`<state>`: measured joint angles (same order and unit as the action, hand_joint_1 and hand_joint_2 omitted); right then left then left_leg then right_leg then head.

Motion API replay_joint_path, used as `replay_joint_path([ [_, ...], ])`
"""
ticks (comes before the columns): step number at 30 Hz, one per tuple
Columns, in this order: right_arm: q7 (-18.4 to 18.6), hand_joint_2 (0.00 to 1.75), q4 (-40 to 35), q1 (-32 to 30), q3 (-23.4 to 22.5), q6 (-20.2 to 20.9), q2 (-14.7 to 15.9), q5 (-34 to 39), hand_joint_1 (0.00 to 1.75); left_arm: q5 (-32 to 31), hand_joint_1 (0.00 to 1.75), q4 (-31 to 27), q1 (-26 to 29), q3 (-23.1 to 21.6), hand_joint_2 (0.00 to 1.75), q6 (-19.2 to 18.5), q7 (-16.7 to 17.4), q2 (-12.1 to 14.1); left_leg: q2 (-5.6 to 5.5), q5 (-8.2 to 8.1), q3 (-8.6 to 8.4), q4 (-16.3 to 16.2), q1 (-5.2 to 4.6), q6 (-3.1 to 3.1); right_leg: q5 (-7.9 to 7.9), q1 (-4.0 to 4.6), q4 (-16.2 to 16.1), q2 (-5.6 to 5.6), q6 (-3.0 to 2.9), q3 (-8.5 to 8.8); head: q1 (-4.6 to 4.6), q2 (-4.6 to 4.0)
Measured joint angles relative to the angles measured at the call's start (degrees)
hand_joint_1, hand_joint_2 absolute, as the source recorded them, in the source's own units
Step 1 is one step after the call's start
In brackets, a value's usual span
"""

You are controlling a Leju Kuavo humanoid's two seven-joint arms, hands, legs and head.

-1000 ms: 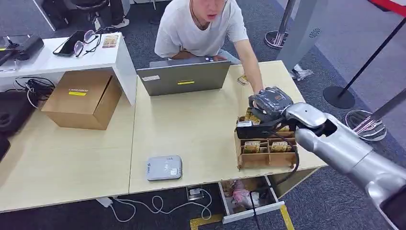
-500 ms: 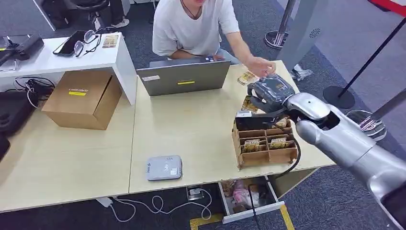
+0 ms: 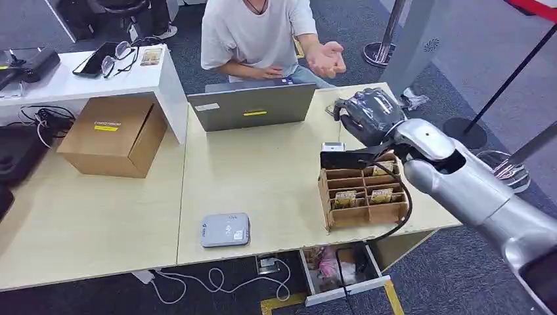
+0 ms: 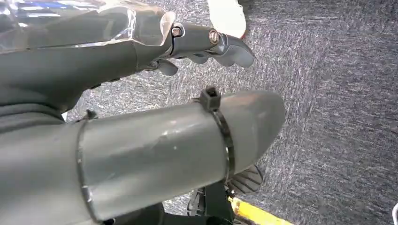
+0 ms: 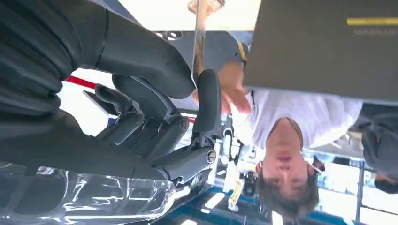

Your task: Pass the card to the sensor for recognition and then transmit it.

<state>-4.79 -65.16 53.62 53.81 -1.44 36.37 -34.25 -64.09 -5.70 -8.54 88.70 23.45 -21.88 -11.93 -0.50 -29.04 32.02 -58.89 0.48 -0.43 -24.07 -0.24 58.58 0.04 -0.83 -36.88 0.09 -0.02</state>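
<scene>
Pale wooden desks [image 3: 98, 223] fill the middle of the room, with dark carpet around them. At the far left, black gear is cut off by the picture's edge. A cardboard box [image 3: 115, 134] sits near a white side table [image 3: 85, 79]. In the left wrist view the left hand [image 4: 206, 40] hangs over the carpet, holding nothing, its fingers loose and apart from the thumb.

A flat grey sensor [image 3: 225, 230] lies near the front edge of the desk, with bare desktop on every side of it. Behind it stands a laptop [image 3: 253, 105], its lid hiding the person's [image 3: 253, 36] lap. One of their hands is raised, palm up, beyond the far edge.

Further right, the right hand [image 3: 366, 113] hovers above the desk's far corner, over a wooden tray [image 3: 361, 213] of small compartments. Its back hides what it holds from the head view. The right wrist view shows the card [image 5: 199, 44] edge-on, pinched between thumb and a fingertip. Cards in the tray are too small to read. An open drawer [image 3: 345, 289] juts out below, and the silver arm [image 3: 479, 197] runs off the lower right corner.
</scene>
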Motion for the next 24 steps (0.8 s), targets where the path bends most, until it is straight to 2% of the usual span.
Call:
replay_joint_path([
  [5,-0.13,1.75,-0.06,0.17,-1.38,-3.63,-1.31,-0.42,1.75,-0.98,0.0,0.0,-0.04,0.0,0.0,0.0,-0.33,-0.02,0.0,0.0,0.0,0.0,0.0,0.0,0.0,0.0,0.0,0.0,0.0,0.0,-0.02,0.0],
  [7,-0.66,1.75,0.04,0.33,-1.97,-6.34,-2.06,-1.07,1.75,-1.62,0.0,0.0,-0.13,0.0,0.0,0.15,-0.33,-0.04,0.0,0.0,0.0,0.0,0.0,0.0,0.0,0.0,0.0,0.0,0.0,0.0,-0.02,0.0],
  [12,-1.62,1.75,1.68,0.77,-3.6,-16.53,-5.33,-4.69,1.75,-3.24,0.0,0.0,-0.75,0.0,0.0,0.74,-0.33,-0.33,0.01,0.01,-0.01,0.0,0.0,-0.01,0.01,0.01,0.01,0.01,-0.01,0.0,-0.02,0.0],
  [16,-0.31,1.75,4.78,1.01,-5.09,-27.61,-9.19,-11.77,1.75,-5.13,0.0,0.0,-1.15,0.0,0.0,1.24,-0.33,-0.74,0.02,0.06,-0.04,0.0,0.01,-0.01,0.01,0.01,0.02,0.02,-0.01,0.0,-0.02,0.0],
  [18,0.15,1.75,6.04,1.0,-5.74,-30.63,-10.77,-13.84,1.75,-5.72,0.0,0.0,-1.38,0.0,0.0,1.29,-0.33,-0.89,0.01,0.06,-0.04,0.0,0.01,-0.01,0.01,0.01,0.02,0.02,-0.01,0.0,-0.02,0.0],
  [20,0.39,1.75,8.21,0.98,-6.49,-35.92,-12.43,-17.19,1.75,-6.55,0.0,0.0,-1.62,0.0,0.0,1.31,-0.31,-1.09,0.01,0.06,-0.04,0.0,0.0,-0.01,0.01,0.02,0.02,0.02,-0.01,0.0,-0.02,0.0],
  [24,-0.98,1.75,11.07,0.38,-9.91,-37.92,-15.51,-22.4,1.75,-7.8,0.0,0.0,-1.89,0.0,0.0,1.38,0.04,-1.25,0.01,0.06,-0.03,0.0,0.0,-0.02,0.02,0.02,0.02,0.02,-0.03,0.0,0.0,0.0],
])
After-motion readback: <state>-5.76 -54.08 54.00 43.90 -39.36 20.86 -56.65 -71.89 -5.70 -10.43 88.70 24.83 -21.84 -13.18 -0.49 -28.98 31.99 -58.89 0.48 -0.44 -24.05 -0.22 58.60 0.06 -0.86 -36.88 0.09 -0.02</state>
